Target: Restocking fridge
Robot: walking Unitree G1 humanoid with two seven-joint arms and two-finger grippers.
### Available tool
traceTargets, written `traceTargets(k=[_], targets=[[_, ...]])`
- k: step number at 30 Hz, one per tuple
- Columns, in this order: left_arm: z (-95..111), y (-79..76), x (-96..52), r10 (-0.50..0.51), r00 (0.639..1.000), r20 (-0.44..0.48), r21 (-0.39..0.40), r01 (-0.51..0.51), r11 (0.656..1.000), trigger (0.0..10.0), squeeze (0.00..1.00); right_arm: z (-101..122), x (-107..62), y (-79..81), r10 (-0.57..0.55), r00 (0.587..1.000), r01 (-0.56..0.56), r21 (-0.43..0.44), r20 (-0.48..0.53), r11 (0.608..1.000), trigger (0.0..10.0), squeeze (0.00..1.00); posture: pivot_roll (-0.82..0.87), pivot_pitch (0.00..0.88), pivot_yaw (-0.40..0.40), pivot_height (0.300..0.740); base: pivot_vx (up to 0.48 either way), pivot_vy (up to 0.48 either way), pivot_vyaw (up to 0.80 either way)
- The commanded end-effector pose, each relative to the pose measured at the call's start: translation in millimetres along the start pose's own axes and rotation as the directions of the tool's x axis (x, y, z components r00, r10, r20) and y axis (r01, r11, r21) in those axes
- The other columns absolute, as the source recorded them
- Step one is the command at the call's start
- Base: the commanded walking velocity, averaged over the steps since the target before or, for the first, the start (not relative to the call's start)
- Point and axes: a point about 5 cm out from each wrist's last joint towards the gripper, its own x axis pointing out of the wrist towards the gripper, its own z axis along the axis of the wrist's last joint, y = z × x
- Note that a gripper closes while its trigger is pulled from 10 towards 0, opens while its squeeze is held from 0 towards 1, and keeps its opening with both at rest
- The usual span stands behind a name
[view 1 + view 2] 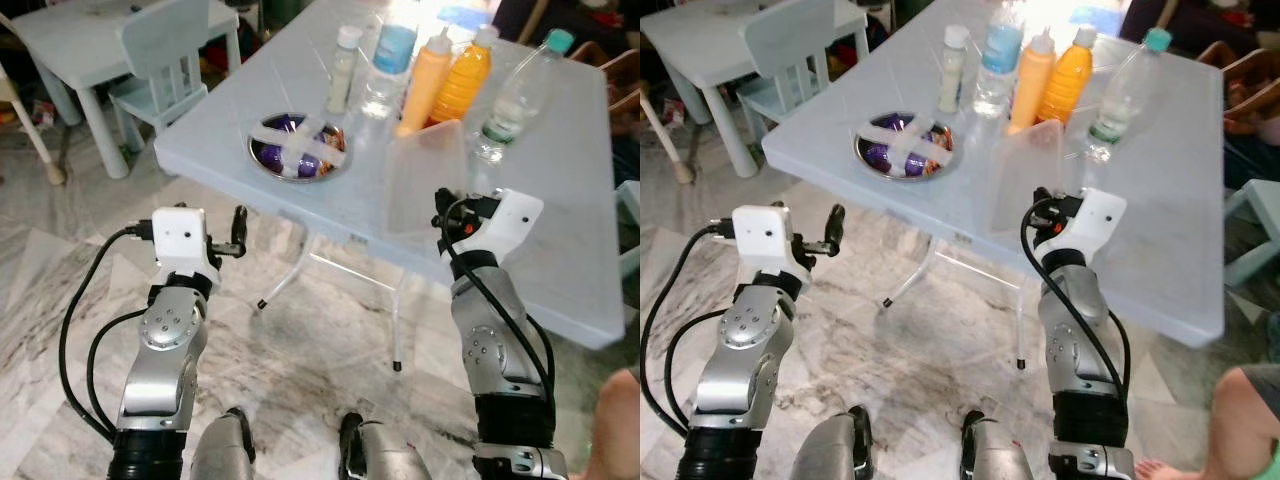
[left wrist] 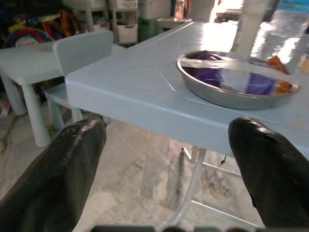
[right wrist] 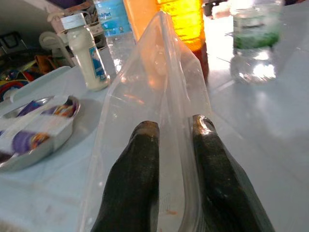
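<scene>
Over the pale blue folding table [image 1: 560,240] I hold a clear plastic container [image 1: 425,180]. My right gripper [image 3: 176,145] is shut on its thin wall, one black finger on each side; it also appears at the table's near edge [image 1: 441,218]. Behind the container stand a small white bottle [image 1: 343,68], a blue-labelled water bottle [image 1: 388,62], an orange squeeze bottle [image 1: 424,82], an orange juice bottle [image 1: 466,80] and a clear teal-capped bottle [image 1: 515,95]. A steel bowl [image 1: 297,148] holds purple-wrapped items under white strips. My left gripper [image 1: 238,232] hangs open, low before the table edge.
A small pale table [image 1: 90,45] and child's chair [image 1: 165,60] stand at the far left on the marble floor. The folding table's metal legs [image 1: 300,270] cross beneath it. A person's leg [image 1: 618,420] is at the right near corner.
</scene>
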Motion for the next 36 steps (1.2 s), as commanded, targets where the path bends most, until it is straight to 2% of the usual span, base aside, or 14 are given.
traceTargets(k=[1,2,3,4,5,11,13,16,20,22,26,30,36], targets=[[-2.1,-3.6,-1.7,-0.012,1.0,-0.005,-0.005,0.012,1.0,10.0,0.0,-10.2,-2.5,-7.1,-0.027,0.998,0.028,0.012,-0.053,1.0,6.6,0.0,-0.03,0.092,-0.029,0.74,-0.285,0.0,0.0],[-2.1,-3.9,-1.6,-0.014,1.0,-0.005,-0.005,0.014,1.0,10.0,0.0,-10.1,-2.2,-6.6,-0.025,0.998,0.026,0.016,-0.051,1.0,6.6,0.0,-0.03,0.091,-0.027,0.74,-0.285,0.0,0.0],[-2.0,-4.1,-1.1,-0.017,1.0,-0.005,-0.004,0.017,1.0,10.0,0.0,-9.8,-1.7,-6.0,-0.025,0.999,0.025,0.012,-0.048,1.0,4.8,0.0,-0.03,0.089,-0.025,0.74,-0.285,0.0,0.0],[-2.0,-4.1,-1.1,-0.017,1.0,-0.005,-0.004,0.017,1.0,10.0,0.0,-9.8,-1.7,-6.0,-0.025,0.999,0.025,0.012,-0.048,1.0,4.8,0.0,-0.03,0.089,-0.025,0.74,-0.285,0.0,0.0],[-1.6,-3.9,-0.4,-0.018,1.0,-0.004,-0.002,0.018,1.0,10.0,0.0,-10.0,-1.3,-5.8,-0.028,0.998,0.028,0.007,-0.048,1.0,10.0,0.0,-0.03,0.09,-0.025,0.74,-0.285,0.0,0.0],[1.7,-1.2,3.9,-0.015,1.0,0.007,0.006,0.015,1.0,10.0,0.0,-11.4,1.0,-4.4,-0.024,0.998,0.024,-0.002,-0.05,1.0,10.0,0.0,-0.02,0.094,-0.021,0.74,-0.282,0.0,0.0],[3.5,-0.6,5.0,-0.014,1.0,0.013,0.011,0.014,1.0,10.0,0.0,-11.0,2.3,-1.0,0.011,0.999,-0.012,-0.014,-0.045,1.0,10.0,0.0,-0.02,0.096,-0.02,0.74,-0.277,0.0,0.0],[7.7,0.7,5.9,-0.013,1.0,0.026,0.019,0.012,1.0,10.0,0.0,-6.0,5.8,10.9,0.092,0.996,-0.093,-0.075,-0.021,0.993,10.0,0.0,0.0,0.106,-0.015,0.74,-0.276,0.0,0.77],[8.5,2.1,5.9,-0.01,1.0,0.029,0.024,0.009,1.0,10.0,0.0,-6.0,7.1,16.5,0.114,0.993,-0.115,-0.056,-0.018,0.992,10.0,0.0,0.0,0.111,-0.011,0.74,-0.277,0.0,0.77],[7.8,2.5,5.4,-0.013,1.0,0.028,0.036,0.012,0.999,10.0,0.0,-7.5,8.3,26.0,0.163,0.986,-0.164,-0.034,-0.023,0.986,10.0,0.0,0.01,0.113,-0.007,0.74,-0.137,0.0,0.77],[5.2,0.4,4.7,-0.021,1.0,0.022,0.051,0.019,0.999,10.0,0.0,-9.6,7.3,35.1,0.207,0.978,-0.207,-0.042,-0.022,0.977,10.0,0.0,0.01,0.111,-0.008,0.74,0.0,0.0,0.77],[2.0,-1.0,3.8,-0.023,1.0,0.012,0.053,0.023,0.998,10.0,0.0,-10.7,5.4,40.1,0.237,0.971,-0.237,-0.054,-0.02,0.97,10.0,0.0,0.01,0.106,-0.012,0.74,0.0,0.0,0.77],[-6.1,-2.8,1.7,-0.023,1.0,-0.01,0.054,0.023,0.998,10.0,0.0,-13.4,0.3,40.5,0.267,0.963,-0.268,-0.078,-0.021,0.96,10.0,0.0,0.0,0.083,-0.025,0.74,0.0,-0.31,0.77]])
